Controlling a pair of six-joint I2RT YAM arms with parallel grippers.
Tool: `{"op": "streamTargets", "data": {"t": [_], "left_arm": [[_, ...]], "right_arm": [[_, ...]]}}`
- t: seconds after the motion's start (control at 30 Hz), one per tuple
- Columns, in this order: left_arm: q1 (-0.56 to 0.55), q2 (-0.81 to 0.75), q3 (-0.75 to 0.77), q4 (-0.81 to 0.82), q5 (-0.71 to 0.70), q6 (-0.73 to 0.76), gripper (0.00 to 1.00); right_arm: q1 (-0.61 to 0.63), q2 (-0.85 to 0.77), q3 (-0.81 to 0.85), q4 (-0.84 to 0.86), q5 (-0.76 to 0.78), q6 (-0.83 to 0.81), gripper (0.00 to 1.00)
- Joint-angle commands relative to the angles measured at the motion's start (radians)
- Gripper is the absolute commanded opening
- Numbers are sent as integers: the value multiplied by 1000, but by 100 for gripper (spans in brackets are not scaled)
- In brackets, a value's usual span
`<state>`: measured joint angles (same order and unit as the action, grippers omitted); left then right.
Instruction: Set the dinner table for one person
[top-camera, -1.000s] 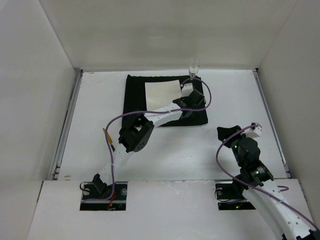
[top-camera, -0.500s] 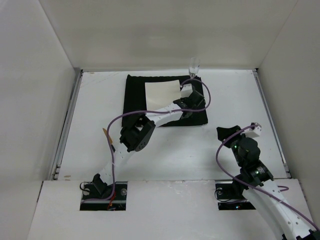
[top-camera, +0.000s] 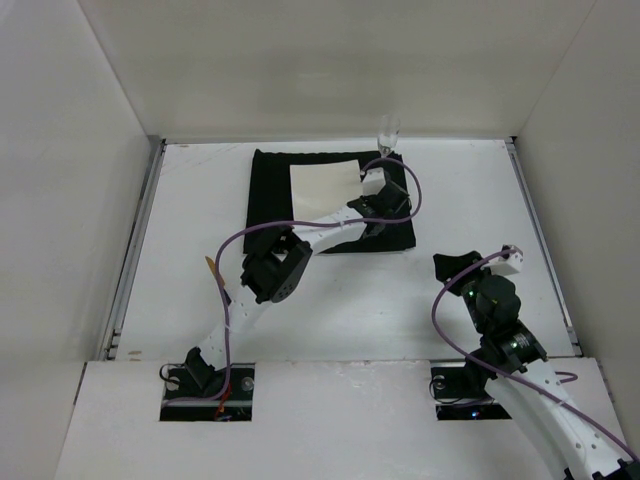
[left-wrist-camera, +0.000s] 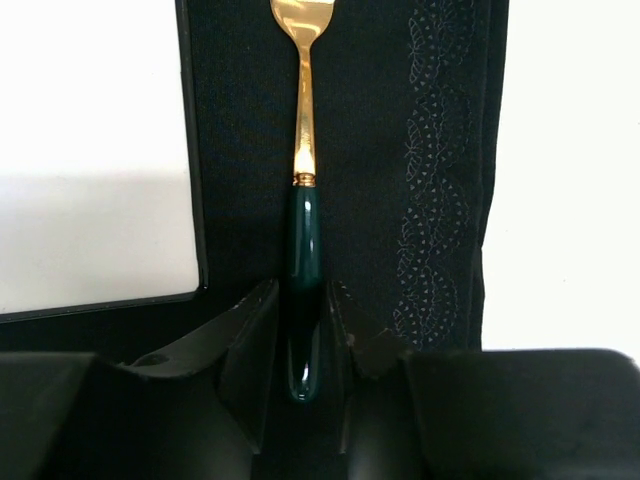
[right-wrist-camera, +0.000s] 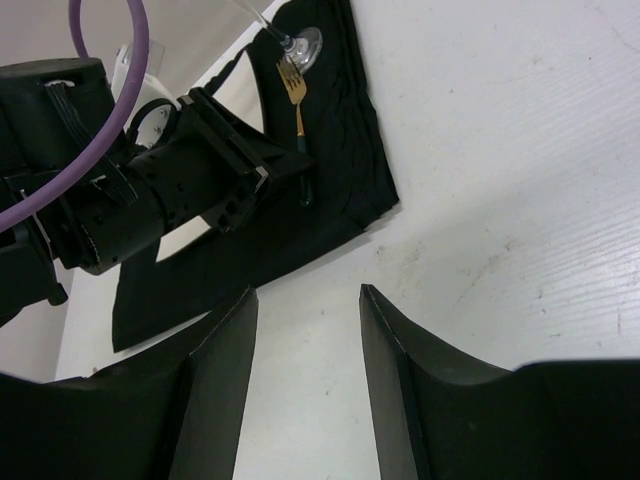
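Observation:
A gold fork with a dark green handle (left-wrist-camera: 305, 150) lies flat on the black placemat (top-camera: 270, 190), right of the square white plate (top-camera: 322, 185). My left gripper (left-wrist-camera: 302, 290) is low over the mat, its jaws a narrow gap either side of the fork's handle. In the top view, the left gripper (top-camera: 378, 192) hides the fork. The right wrist view shows the fork (right-wrist-camera: 296, 95) below the wine glass foot (right-wrist-camera: 305, 45). My right gripper (top-camera: 452, 263) is open and empty over the white dinner table (top-camera: 460, 200).
A clear wine glass (top-camera: 387, 132) stands at the placemat's far right corner. The left arm's purple cable (top-camera: 412, 195) loops over the mat's right edge. Metal side rails (top-camera: 135, 250) run along the table. White walls close in three sides.
The left arm's elbow has shifted slightly. The gripper stays at the fork handle on the mat. The right arm has not moved.

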<state>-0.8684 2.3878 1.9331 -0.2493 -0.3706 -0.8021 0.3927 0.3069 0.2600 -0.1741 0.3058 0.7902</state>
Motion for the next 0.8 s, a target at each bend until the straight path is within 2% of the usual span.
{"op": "streamTargets", "data": {"t": [0.0, 0.27, 0.5, 0.67, 0.77], "left_arm": [[1, -30, 18, 16, -31, 3, 26], [-10, -76, 1, 21, -41, 26, 37], [-48, -206, -45, 93, -79, 125, 49], [-59, -350, -132, 148, -131, 178, 48], [-45, -478, -251, 191, -155, 184, 39]], "right_arm": [[2, -14, -7, 36, -7, 4, 51], [2, -22, -7, 35, -7, 4, 51], [-2, -34, -8, 30, -5, 4, 50], [-4, -64, -11, 19, 4, 4, 50], [-4, -68, -13, 18, 4, 4, 41]]}}
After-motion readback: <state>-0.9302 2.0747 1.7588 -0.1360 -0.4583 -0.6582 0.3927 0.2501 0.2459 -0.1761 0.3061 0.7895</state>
